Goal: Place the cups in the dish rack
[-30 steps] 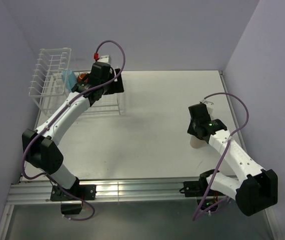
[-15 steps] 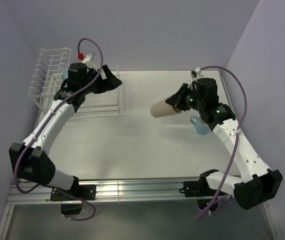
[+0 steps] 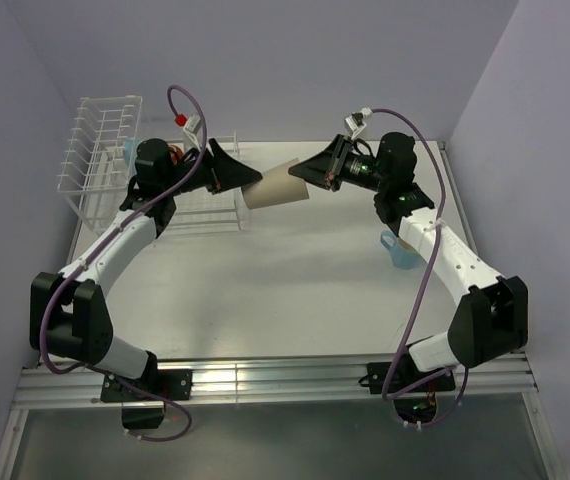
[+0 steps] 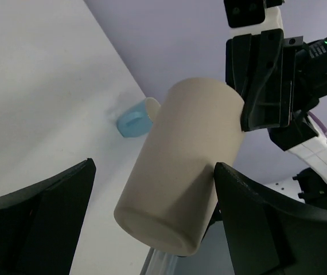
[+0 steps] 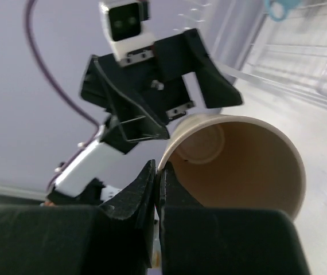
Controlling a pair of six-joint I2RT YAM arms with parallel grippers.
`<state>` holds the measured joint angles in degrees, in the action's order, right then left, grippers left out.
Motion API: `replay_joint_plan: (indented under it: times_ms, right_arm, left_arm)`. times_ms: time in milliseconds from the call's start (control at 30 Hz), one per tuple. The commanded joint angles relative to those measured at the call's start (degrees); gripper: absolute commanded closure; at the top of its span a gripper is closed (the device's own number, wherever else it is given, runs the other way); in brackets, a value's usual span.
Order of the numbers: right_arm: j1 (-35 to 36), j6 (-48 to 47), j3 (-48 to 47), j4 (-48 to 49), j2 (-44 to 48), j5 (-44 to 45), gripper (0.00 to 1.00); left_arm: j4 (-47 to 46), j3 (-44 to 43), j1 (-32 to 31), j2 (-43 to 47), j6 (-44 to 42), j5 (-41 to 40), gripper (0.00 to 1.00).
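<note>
Beige cup [image 3: 275, 187], pinched by right end effector [image 3: 310, 177], now reaches the wide-spread left end effector [image 3: 248, 173].

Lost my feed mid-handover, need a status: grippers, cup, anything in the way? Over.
Right gripper shut on rim of beige cup, held level in mid-air. Left gripper open, straddling its base. Nothing seen between it and dish rack.

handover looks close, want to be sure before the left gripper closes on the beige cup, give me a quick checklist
1. right gripper shut on the rim of the beige cup: ok
2. left gripper open and straddling the cup's base end: ok
3. left gripper already touching the cup: cannot tell
4. cup clear of the dish rack: cannot tell, their edges meet in the top view
5. light blue mug well apart from the handover: ok
</note>
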<state>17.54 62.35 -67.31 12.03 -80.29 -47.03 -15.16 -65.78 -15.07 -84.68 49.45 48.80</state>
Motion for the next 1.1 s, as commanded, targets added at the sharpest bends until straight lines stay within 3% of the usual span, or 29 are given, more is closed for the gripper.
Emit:
replay_joint_plan:
  times_ms: [0, 500, 1067]
  right_arm:
    - [-0.1, 10.1, -0.5, 17.9, -0.9, -5.7, 1.00]
    - [-1.1, 26.6, 1.1, 38.8, -8.6, -5.4, 1.00]
    - [-2.6, 28.9, 4.0, 43.3, -8.7, -7.6, 1.00]
  left_arm:
    - [-12.0, 0.8, 0.0, -0.5, 5.6, 6.8, 0.09]
    - [-15.1, 4.7, -0.4, 2.9, 7.3, 10.2, 0.08]
    - [-14.6, 2.7, 0.0, 2.6, 8.3, 6.0, 0.10]
